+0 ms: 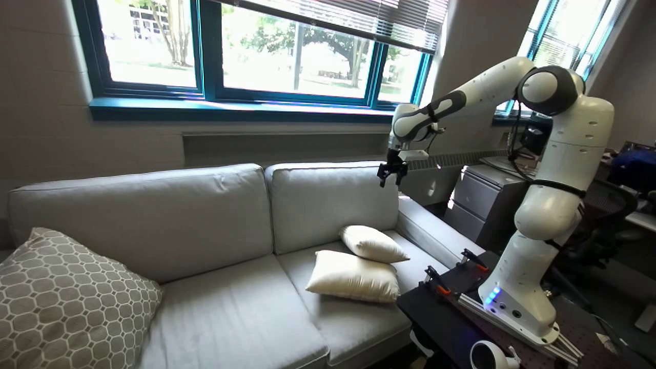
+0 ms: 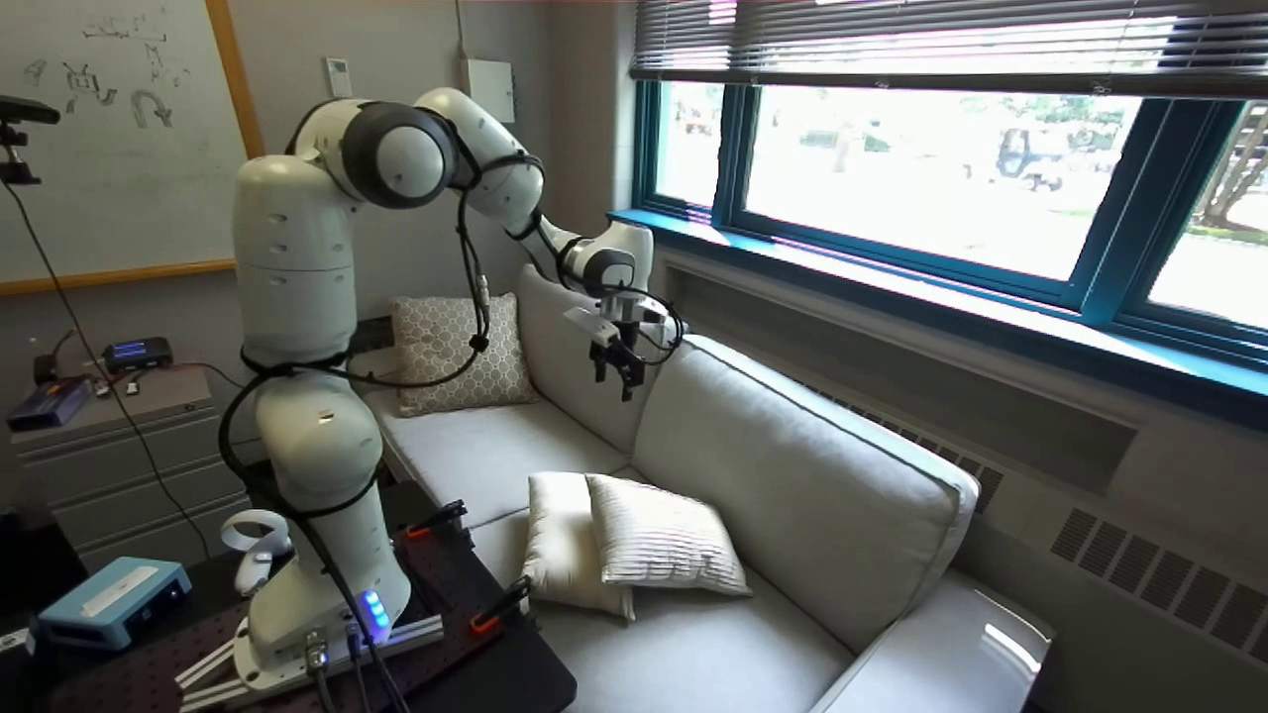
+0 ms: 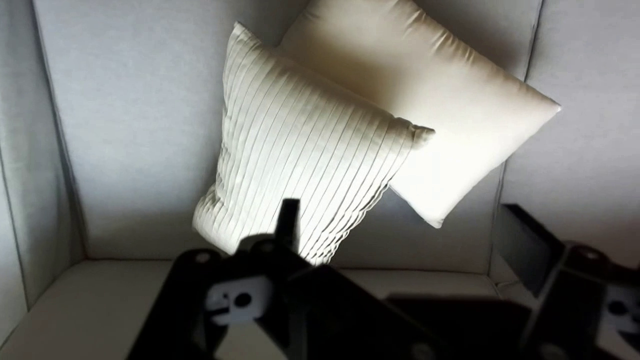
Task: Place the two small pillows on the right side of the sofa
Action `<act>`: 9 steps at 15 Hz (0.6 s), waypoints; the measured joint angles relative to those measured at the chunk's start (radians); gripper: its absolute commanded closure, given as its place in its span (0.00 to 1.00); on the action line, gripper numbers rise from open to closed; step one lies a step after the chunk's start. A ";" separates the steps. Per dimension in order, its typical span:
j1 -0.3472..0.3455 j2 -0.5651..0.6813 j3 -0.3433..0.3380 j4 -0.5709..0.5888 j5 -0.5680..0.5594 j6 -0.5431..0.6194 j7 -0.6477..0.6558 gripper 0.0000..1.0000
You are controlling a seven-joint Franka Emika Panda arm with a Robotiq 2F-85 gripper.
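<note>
Claw (image 2: 615, 380) well above pillows' (image 2: 644, 540) edges

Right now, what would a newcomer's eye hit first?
Probably the white robot arm on the dark table beside the sofa, its parted fingers hanging over it. Next, the ribbed pillow overlapping the plain pillow on the right-hand seat cushion in an exterior view; then the patterned cushion at the sofa's opposite end.
</note>
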State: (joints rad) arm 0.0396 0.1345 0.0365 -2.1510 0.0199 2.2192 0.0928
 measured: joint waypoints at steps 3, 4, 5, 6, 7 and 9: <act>0.007 0.044 0.002 0.048 0.000 -0.016 0.002 0.00; 0.006 0.044 0.001 0.050 0.000 -0.021 0.002 0.00; 0.006 0.043 0.001 0.052 0.000 -0.023 0.002 0.00; 0.006 0.044 0.001 0.051 0.000 -0.023 0.002 0.00; 0.005 0.045 0.000 0.050 0.010 -0.017 0.002 0.00; 0.002 0.060 -0.001 0.050 0.059 0.014 0.001 0.00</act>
State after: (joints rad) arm 0.0412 0.1941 0.0354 -2.1008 0.0793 2.2329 0.0941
